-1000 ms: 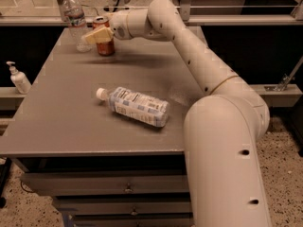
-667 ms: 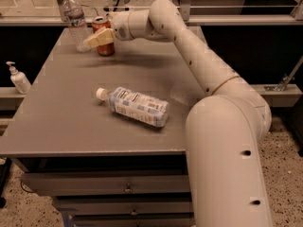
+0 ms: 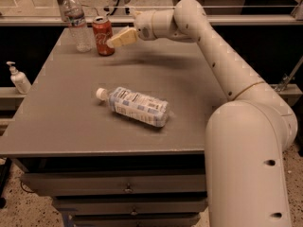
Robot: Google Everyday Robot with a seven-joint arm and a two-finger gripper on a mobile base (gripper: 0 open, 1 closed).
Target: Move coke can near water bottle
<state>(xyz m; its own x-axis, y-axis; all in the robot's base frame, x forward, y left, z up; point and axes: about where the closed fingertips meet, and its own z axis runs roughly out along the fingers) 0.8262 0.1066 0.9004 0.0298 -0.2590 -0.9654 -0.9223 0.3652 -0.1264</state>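
The red coke can stands upright at the far left of the grey table, just right of the tall clear water bottle with its white cap. A small gap separates the two. My gripper hovers just right of the can, fingers open and pointing left and down at it, holding nothing. The cream arm reaches in from the right.
A stubbier bottle with a white and blue label lies on its side mid-table. A small white pump bottle stands on a ledge off the table's left edge. A rail and glass run behind the table. Drawers sit below the front edge.
The gripper has drawn back from the coke can a little to the right. The can now stands free beside the water bottle.
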